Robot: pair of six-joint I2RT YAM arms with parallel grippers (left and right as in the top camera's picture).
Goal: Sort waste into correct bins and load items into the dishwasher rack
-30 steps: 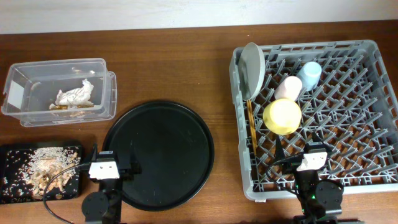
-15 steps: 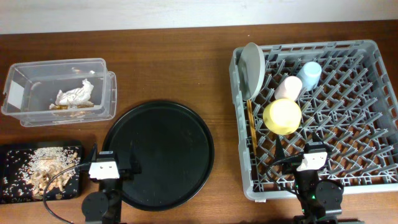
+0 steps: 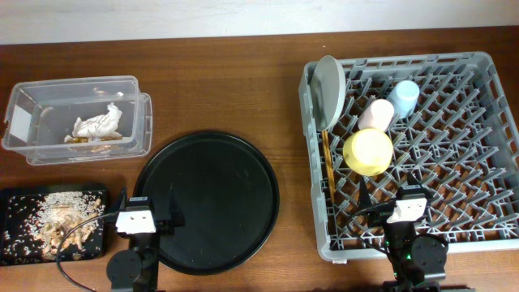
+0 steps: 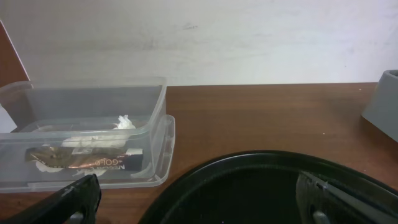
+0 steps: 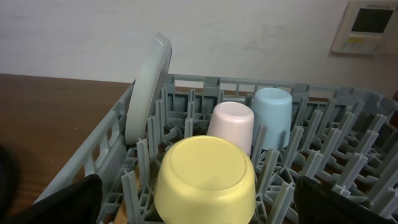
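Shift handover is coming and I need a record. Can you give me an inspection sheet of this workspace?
Surface: brown wooden table, no spills seen.
Job's things: plate on edge, pink cup, blue cup, yellow bowl inverted and chopsticks in rack; napkin and wrapper in clear box; food scraps on flat black tray.
Clutter: round black tray.
Hands: left hand open, right hand open, both holding nothing.
Cables: one cable over the flat tray's corner.
Surroundings: pale wall, wall panel.
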